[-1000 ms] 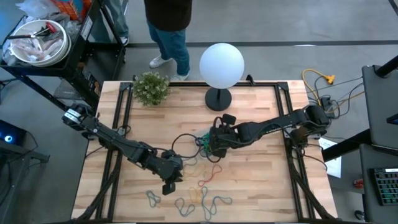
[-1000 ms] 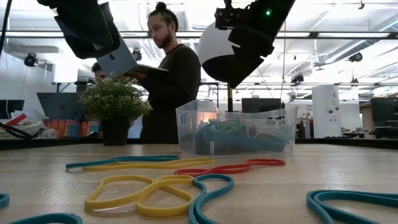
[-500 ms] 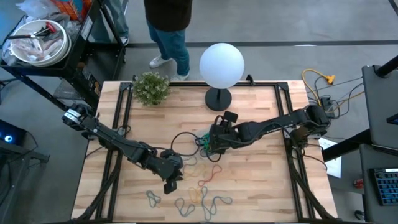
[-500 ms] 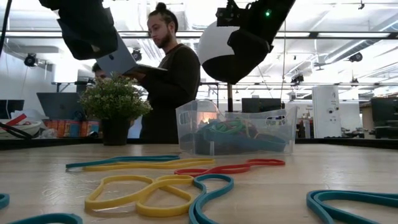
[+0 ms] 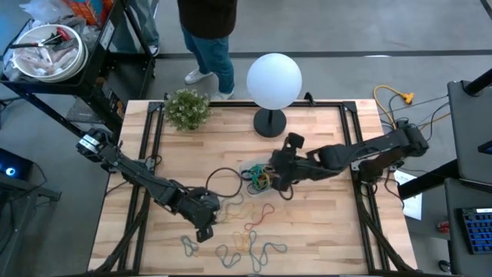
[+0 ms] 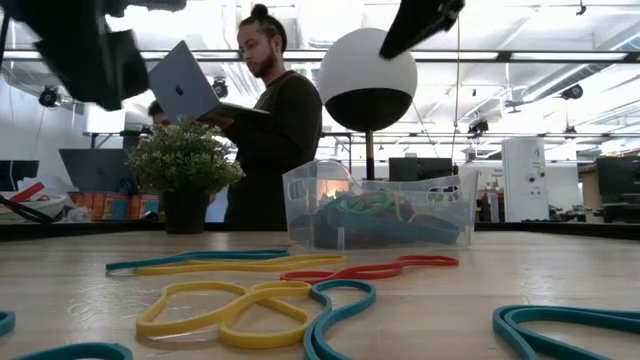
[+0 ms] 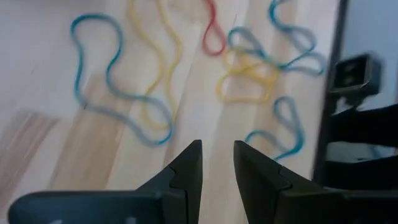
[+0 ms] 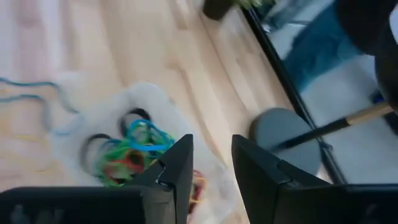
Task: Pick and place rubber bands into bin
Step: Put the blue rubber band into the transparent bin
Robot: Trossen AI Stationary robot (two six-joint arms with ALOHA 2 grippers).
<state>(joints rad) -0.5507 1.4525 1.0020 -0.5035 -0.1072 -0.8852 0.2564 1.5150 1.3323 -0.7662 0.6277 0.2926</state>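
Note:
The bin [image 5: 257, 178], a small clear tray, stands mid-table with a tangle of green, blue, black and red rubber bands [image 8: 134, 151] lying in it. More rubber bands [image 5: 240, 233], yellow, blue and red, lie loose on the wood toward the near edge [image 6: 230, 306]. My right gripper [image 5: 274, 181] hangs open above the bin's right side with nothing between its fingers [image 8: 211, 163]. My left gripper [image 5: 204, 230] hovers open over the loose bands [image 7: 217, 163], touching none of them.
A white globe lamp [image 5: 274, 80] on a dark base [image 8: 283, 132] stands just beyond the bin, and a potted plant [image 5: 187, 108] sits at the far left. A black cable loop [image 5: 223, 176] lies left of the bin. A person [image 6: 268, 120] with a laptop stands at the far edge.
My right gripper has risen from just over the bin; in the low view it has gone up almost out of the picture. My left gripper has swung a little toward the table's left edge. The bands and the bin lie as before.

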